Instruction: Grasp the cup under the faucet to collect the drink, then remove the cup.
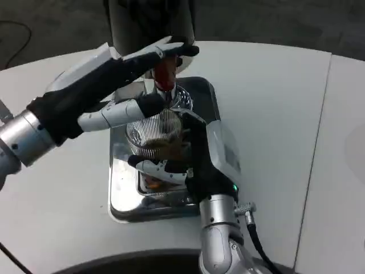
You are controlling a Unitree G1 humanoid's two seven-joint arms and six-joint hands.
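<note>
Nearest the camera, the right forearm (pixel 219 240) rises from the lower edge, silver at the wrist, with a black cable at its side. Right hand (pixel 197 157): white back turned to the right, fingers in white and black wrapped round the cup (pixel 155 132) from its right and near sides; the hand grasps the cup. Cup: clear and ribbed, upright, with a brownish drink visible in its lower part; it stands over the drip tray (pixel 122 197), a polished metal plate with raised rim lying on the white worktop (pixel 268 114). Above the cup mouth, the faucet (pixel 165 77), with a red body and metal spout, points down into it. Left hand (pixel 122 85): reaching in from the left edge, black-sleeved, with the upper fingers extended onto the top of the faucet lever and the thumb held in the air above the cup; whether it presses the lever or merely touches it cannot be told. Behind the faucet stands the dark dispenser body (pixel 151 20). Beyond the worktop edge, dark floor (pixel 274 23).
</note>
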